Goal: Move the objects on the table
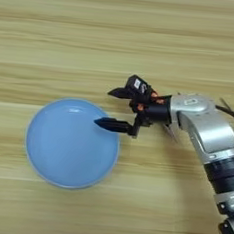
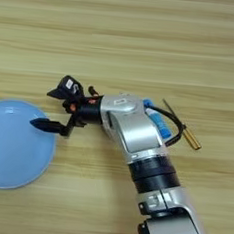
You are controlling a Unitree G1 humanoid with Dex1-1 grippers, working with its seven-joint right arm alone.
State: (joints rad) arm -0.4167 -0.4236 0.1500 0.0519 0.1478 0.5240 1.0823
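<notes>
My right gripper point(image 1: 113, 108) stands open at the right rim of a round blue plate point(image 1: 71, 142), with nothing between its two black fingers. The lower finger point(image 1: 113, 124) reaches over the plate's edge, while the upper finger point(image 1: 119, 93) is over the bare table point(image 1: 121, 29). Behind my silver forearm point(image 2: 132, 133) the blue glue stick point(image 2: 157, 121) with its white label lies on the wood, partly hidden. Beside it is a screwdriver, showing a thin dark tip point(image 2: 169, 107) and a brass-coloured handle point(image 2: 191, 139). The arm covers the rest of it.
The plate point(image 2: 13, 145) holds nothing. A black cable point(image 2: 177, 128) loops off my forearm over the glue stick and screwdriver. Bare light wood stretches across the far half of the table and in front of the plate.
</notes>
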